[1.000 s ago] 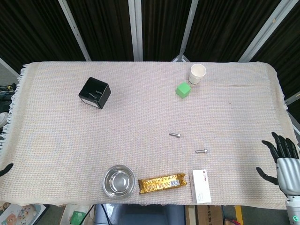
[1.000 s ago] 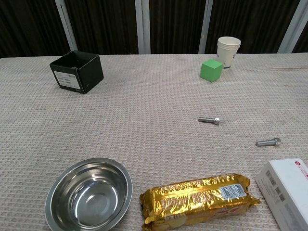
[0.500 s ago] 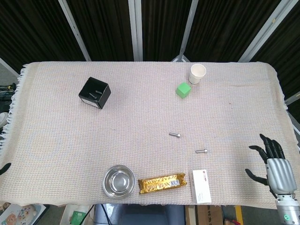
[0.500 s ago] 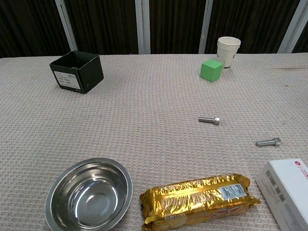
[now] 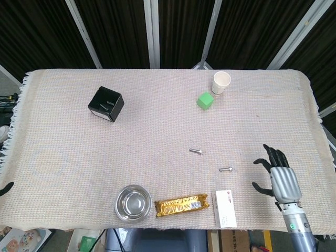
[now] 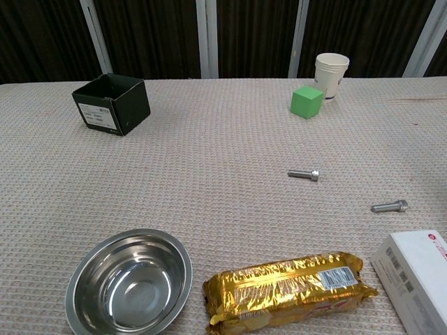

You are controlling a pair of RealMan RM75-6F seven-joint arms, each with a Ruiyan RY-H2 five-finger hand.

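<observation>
Woven cloth [image 5: 157, 126] over a table, dark curtains behind. Right hand [image 5: 277, 176] above the near right edge, fingers spread, holding nothing; nearest to it, a bolt [image 5: 226, 169] lying flat on the cloth, apart from the fingers. Second bolt [image 5: 196, 151] further in. White box [image 5: 224, 208] near. Left hand [image 5: 6, 189] barely showing, state unclear.

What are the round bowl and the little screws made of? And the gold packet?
The bowl looks like polished steel: it mirrors light. The two screws seem to be dull grey metal. The gold packet is probably crinkly foil or shiny plastic film, judging by its wrinkles and glare.
</observation>
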